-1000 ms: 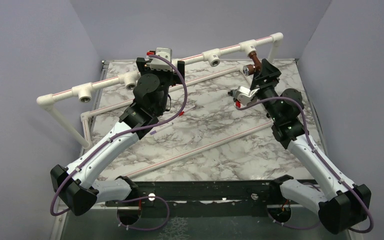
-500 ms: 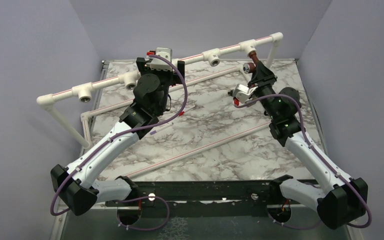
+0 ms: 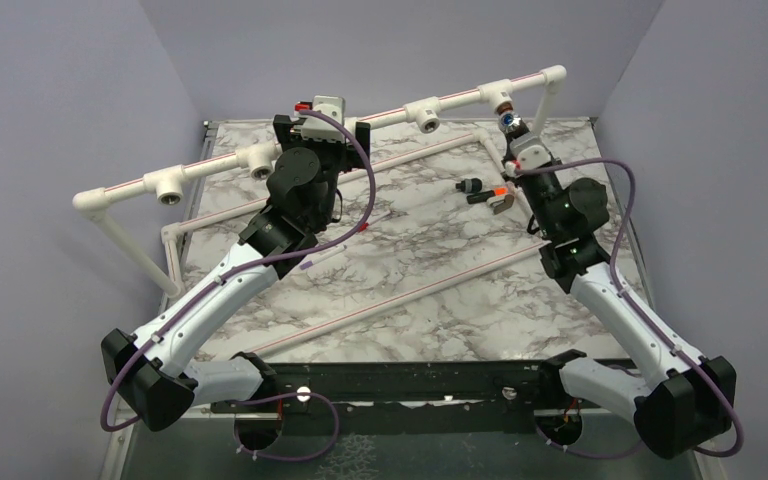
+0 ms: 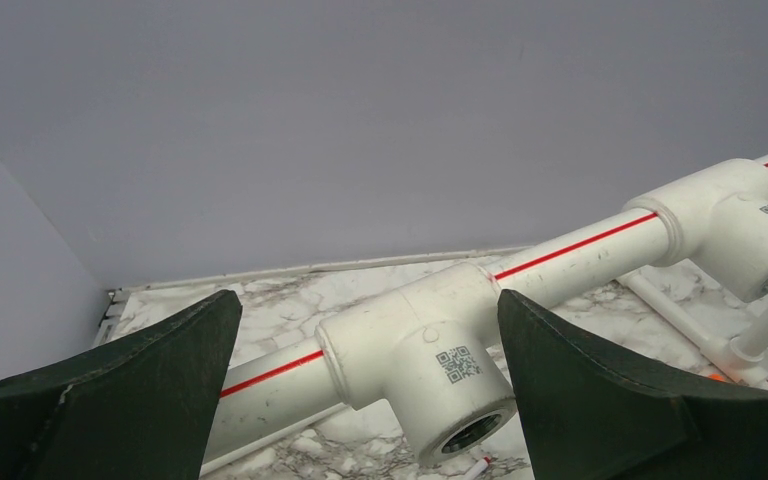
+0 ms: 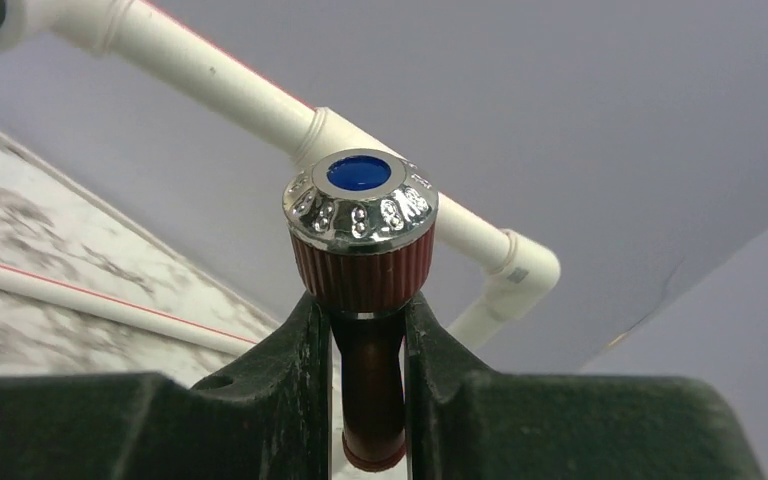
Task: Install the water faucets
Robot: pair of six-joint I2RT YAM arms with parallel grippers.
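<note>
Marbled tabletop (image 3: 410, 260) in a grey-walled bay: faucet held at the end tee, the other arm disengaged.

Top view: we find the right gripper (image 3: 512, 134) pinching the copper-coloured faucet (image 3: 506, 121) just under the far-right tee (image 3: 498, 96) of the white pipe frame (image 3: 125, 189); how deep it is seated cannot be told. The left gripper (image 3: 322, 128) hovers by the pipe's middle run. Left wrist: fingers (image 4: 150, 390) spread wide either side of a tee fitting (image 4: 430, 350), touching nothing. Right wrist: jaws pressed on the faucet's neck below its chrome, blue-centred cap (image 5: 360, 205). Risks, in our judgement: the neck twisting in the grip, a crooked start crossing the thread, and the unbraced pipe flexing away.
</note>
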